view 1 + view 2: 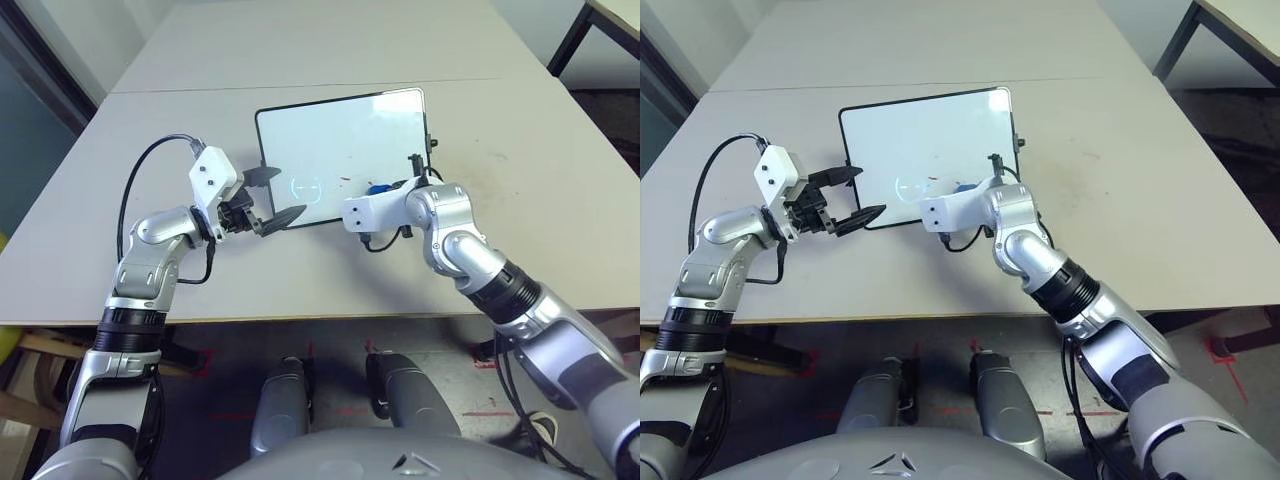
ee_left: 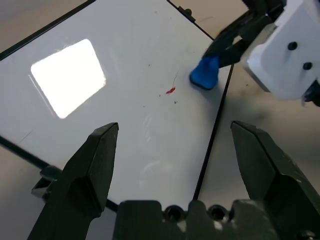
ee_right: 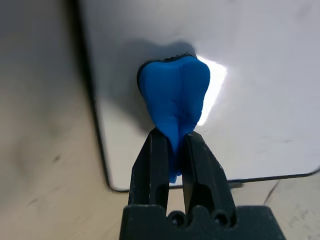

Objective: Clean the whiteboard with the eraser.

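Lying beneath eraser (image 3: 175,95): whiteboard (image 3: 260,120).

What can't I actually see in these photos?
- Wiping face of the blue eraser: turned down toward the white board in the right wrist view.
- Faint red marks, left wrist view: too small to read as anything.
- Far table edge: cut off in both eye views.
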Available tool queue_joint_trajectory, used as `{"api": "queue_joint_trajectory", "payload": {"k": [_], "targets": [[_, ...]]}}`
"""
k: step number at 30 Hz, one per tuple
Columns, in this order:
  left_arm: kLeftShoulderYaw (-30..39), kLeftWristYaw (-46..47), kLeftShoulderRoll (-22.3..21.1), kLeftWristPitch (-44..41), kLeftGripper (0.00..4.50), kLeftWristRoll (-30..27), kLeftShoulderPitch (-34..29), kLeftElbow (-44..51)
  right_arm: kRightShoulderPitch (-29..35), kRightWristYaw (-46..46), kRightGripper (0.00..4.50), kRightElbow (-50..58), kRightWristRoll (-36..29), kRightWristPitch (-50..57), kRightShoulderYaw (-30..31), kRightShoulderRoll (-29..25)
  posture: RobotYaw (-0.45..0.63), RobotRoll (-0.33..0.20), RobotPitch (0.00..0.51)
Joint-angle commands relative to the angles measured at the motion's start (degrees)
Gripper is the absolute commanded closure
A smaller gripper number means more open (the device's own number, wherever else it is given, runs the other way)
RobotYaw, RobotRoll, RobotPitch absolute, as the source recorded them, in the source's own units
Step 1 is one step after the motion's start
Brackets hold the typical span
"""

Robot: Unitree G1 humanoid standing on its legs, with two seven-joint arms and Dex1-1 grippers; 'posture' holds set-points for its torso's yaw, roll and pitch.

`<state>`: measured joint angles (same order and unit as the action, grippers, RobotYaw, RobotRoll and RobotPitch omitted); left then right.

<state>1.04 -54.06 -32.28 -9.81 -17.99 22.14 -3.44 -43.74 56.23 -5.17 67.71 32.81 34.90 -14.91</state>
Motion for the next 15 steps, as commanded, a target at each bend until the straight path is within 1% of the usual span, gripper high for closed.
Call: {"api": "queue_joint_trajectory", "payload": {"k": [1, 9, 15], "targets": [[-0.6, -0.2, 0.1, 0.2, 0.0, 0.5, 0.3, -0.9, -1.5, -3.3, 4.32, -1.6, -1.4, -0.5, -1.2, 1.6, -0.13, 0.0, 0.109], [-0.3, 0.1, 0.0, 0.1, 0.0, 0.4, -0.3, -0.4, -1.0, -4.1, 4.33, -0.6, -3.8, -2.9, 0.1, 3.8, -0.12, 0.0, 0.107], [-0.3, 0.2, -0.1, 0.0, 0.0, 0.5, -0.6, 0.0, -2.1, -5.5, 4.34, -2.3, -4.3, -4.1, 0.2, 5.1, -0.12, 0.0, 0.107]]}}
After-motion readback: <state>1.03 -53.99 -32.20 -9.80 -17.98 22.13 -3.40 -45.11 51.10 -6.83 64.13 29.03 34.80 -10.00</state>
